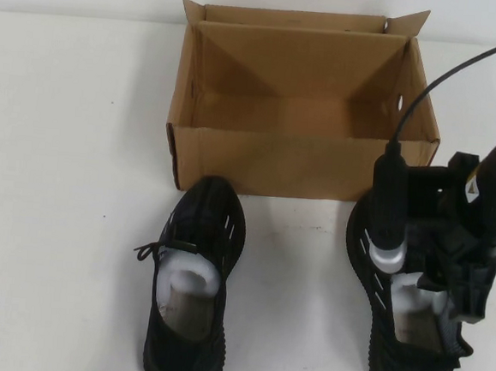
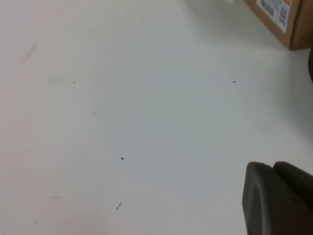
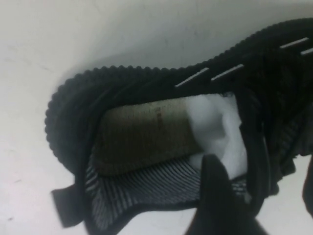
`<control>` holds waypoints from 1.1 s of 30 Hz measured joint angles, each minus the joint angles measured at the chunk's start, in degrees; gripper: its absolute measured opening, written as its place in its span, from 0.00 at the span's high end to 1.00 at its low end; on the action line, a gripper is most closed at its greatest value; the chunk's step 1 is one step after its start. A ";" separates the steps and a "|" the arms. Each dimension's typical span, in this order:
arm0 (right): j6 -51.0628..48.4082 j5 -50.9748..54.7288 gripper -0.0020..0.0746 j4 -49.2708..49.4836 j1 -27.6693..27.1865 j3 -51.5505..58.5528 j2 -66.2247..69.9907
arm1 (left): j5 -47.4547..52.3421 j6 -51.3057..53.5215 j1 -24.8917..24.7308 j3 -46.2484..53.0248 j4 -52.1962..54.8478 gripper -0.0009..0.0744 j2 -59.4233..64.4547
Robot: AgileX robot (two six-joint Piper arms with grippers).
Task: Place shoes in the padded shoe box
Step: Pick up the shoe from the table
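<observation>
The brown cardboard shoe box (image 1: 301,164) stands open at the back middle of the table. Two black knit sneakers with white dash marks and white paper stuffing stand in front of it, toes toward the box. The left shoe (image 1: 192,293) lies free. My right gripper (image 1: 459,292) is down over the right shoe (image 1: 402,352). In the right wrist view the gripper (image 3: 261,178) is open, with both fingers still above the shoe. My left gripper (image 2: 274,169) is shut and empty over bare table, out of the high view.
A black cable (image 1: 446,76) runs from the right arm's wrist camera (image 1: 389,214) up across the box's right corner. A corner of the box with a white label (image 2: 281,14) shows in the left wrist view. The white table (image 1: 59,179) spreads to the left.
</observation>
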 joint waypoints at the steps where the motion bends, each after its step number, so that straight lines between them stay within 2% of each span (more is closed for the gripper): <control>1: 0.50 -0.22 0.56 -0.44 -0.41 0.00 0.74 | 0.00 0.00 0.00 0.00 0.00 0.99 0.00; 7: 0.76 -2.07 0.64 -0.56 -0.84 0.00 3.33 | 0.00 0.00 0.00 0.00 0.00 0.99 0.00; 16: 0.76 -3.15 0.64 -0.66 -0.84 0.00 3.95 | 0.00 0.00 0.00 0.00 0.00 0.99 0.00; 21: 1.86 -3.15 0.76 -0.24 -0.84 0.00 5.16 | 0.00 0.00 0.00 0.00 0.00 0.99 0.00; 26: 4.77 -2.64 0.98 -0.25 -0.73 0.00 4.26 | 0.00 0.00 0.00 0.00 0.00 0.99 0.00; 30: 10.22 -2.64 0.98 -1.27 -0.47 0.00 1.43 | 0.00 0.00 0.00 0.00 0.00 0.99 0.00; 33: 18.65 -2.60 0.98 -4.01 0.49 0.00 -1.87 | 0.00 0.00 0.00 0.00 0.00 0.99 0.00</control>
